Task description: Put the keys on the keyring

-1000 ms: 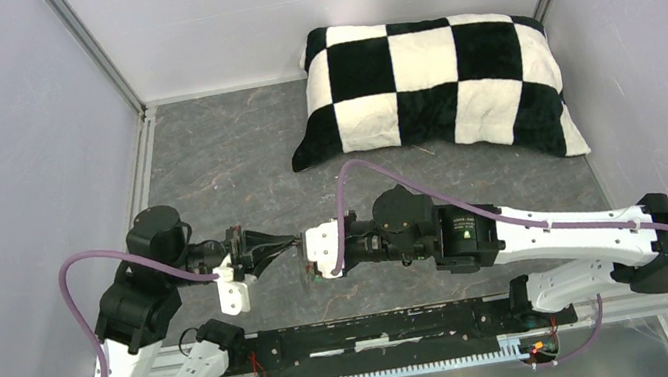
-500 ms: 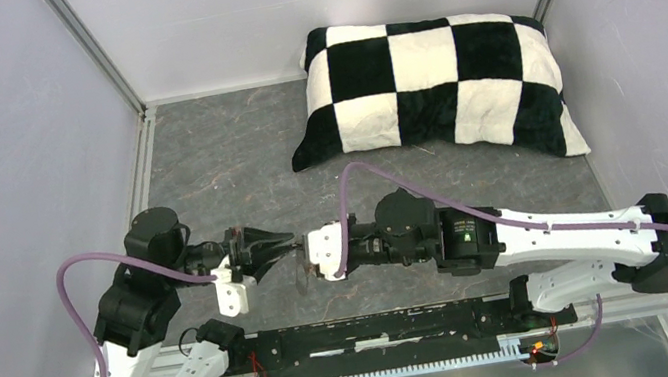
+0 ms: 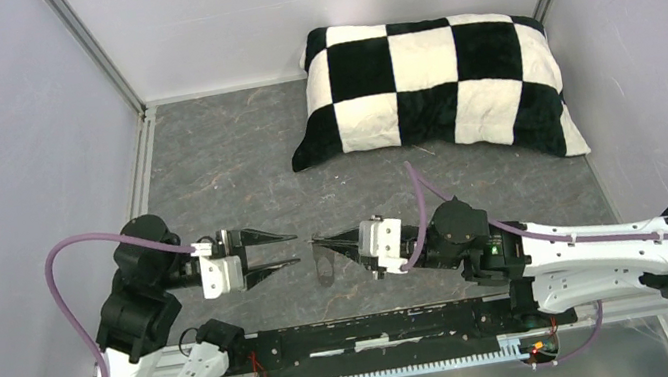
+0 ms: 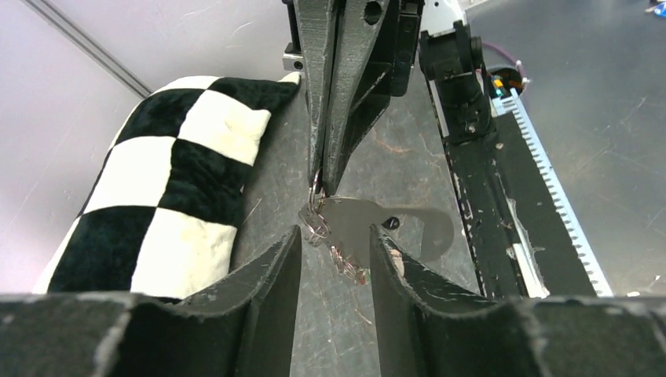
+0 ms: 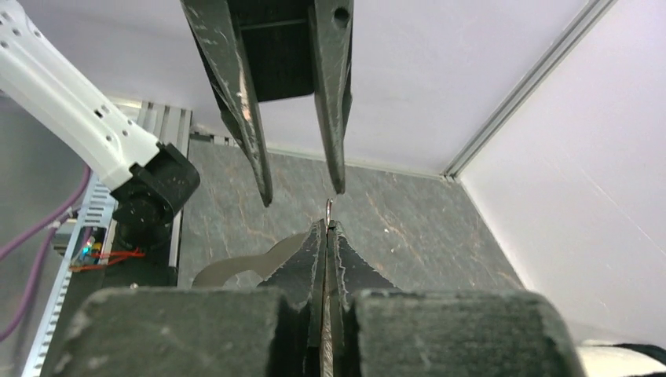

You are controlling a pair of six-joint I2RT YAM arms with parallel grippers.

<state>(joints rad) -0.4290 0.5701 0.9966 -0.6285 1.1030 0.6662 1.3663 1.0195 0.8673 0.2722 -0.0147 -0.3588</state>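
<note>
Left fingers: released and spread, nothing between them, just left of my right tips.
Right fingers: clenched on the wire loop at the corner of the keyring.
Keyring: hangs from that pinch over the near worktop, between my two arms.
Keys: small cluster dangling under the loop, against the keyring.
Pillow: far right.

I count two grippers on my screens, the left gripper and the right gripper; one keyring; one checked pillow. The keys bunch too tightly to number.
</note>
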